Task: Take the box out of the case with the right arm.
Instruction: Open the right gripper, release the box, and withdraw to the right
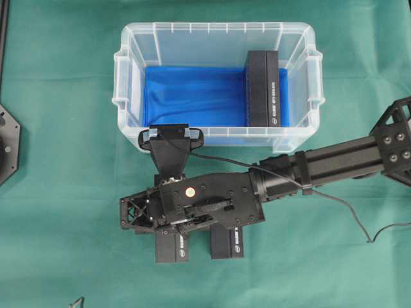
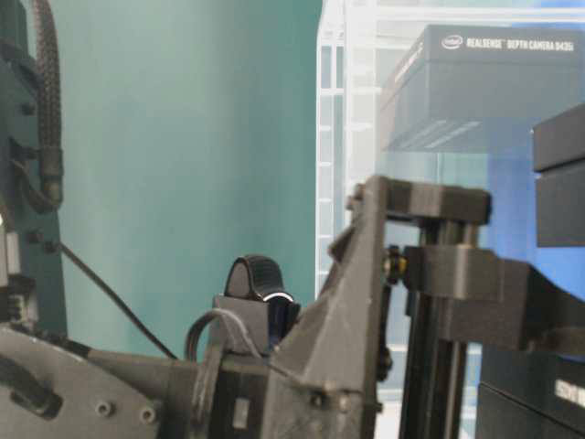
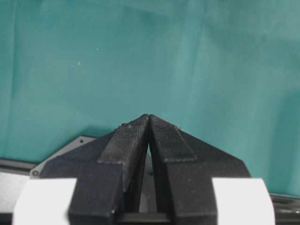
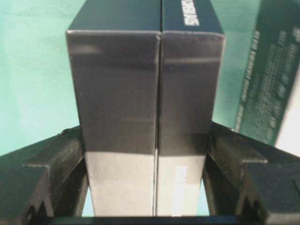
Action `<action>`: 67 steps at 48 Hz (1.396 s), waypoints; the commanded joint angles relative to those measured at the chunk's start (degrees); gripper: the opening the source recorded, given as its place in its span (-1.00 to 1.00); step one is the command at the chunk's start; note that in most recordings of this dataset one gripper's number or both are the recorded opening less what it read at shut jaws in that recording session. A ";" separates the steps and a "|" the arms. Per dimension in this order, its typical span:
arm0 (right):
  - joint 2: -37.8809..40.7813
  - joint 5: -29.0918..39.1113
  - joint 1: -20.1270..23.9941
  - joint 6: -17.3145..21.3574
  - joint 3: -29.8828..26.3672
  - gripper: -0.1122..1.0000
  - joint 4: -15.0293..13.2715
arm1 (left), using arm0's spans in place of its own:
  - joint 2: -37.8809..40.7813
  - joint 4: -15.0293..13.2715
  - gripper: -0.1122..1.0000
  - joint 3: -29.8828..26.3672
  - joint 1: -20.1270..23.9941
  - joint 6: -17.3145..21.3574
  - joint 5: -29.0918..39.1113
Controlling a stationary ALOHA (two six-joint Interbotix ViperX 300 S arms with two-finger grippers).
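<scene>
**Box down outside the case**

The right gripper point(image 4: 145, 187) sits low over the green surface point(image 1: 64, 160), its jaws either side of a black box point(image 4: 145, 93), apparently loosening. Another box point(image 1: 263, 86) waits in the case point(image 1: 128, 70). Next: open fully, lift clear.

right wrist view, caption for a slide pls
Right claw straddling a black box on the green cloth, fingers flanking its sides, a second box alongside.

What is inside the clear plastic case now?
Inside the case, a blue cloth covers the bottom, and one black box stands at the right end. The cloth hides the case floor, and whatever lies under the box cannot be seen.
</scene>
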 commanded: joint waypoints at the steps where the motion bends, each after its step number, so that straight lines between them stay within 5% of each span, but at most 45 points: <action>1: -1.85 -0.53 0.00 -0.18 -0.70 0.51 0.09 | 0.18 0.00 -0.76 -1.32 0.09 0.09 -0.35; 9: -1.93 -0.44 0.00 -0.44 -0.70 0.84 0.00 | 0.18 0.09 -0.76 -1.32 0.09 0.18 -0.35; 33: -3.69 0.62 0.00 -0.53 -1.23 0.81 -0.53 | 0.18 0.09 -0.76 -1.41 0.09 0.18 -0.35; 54: -7.12 12.39 -0.35 -0.97 -9.40 0.81 -6.42 | 0.09 0.00 -0.76 -1.41 0.18 0.09 -0.18; 67: -7.12 14.24 -0.62 -3.25 -9.93 0.80 -6.42 | 0.09 0.00 -0.76 -1.32 0.18 0.09 -0.18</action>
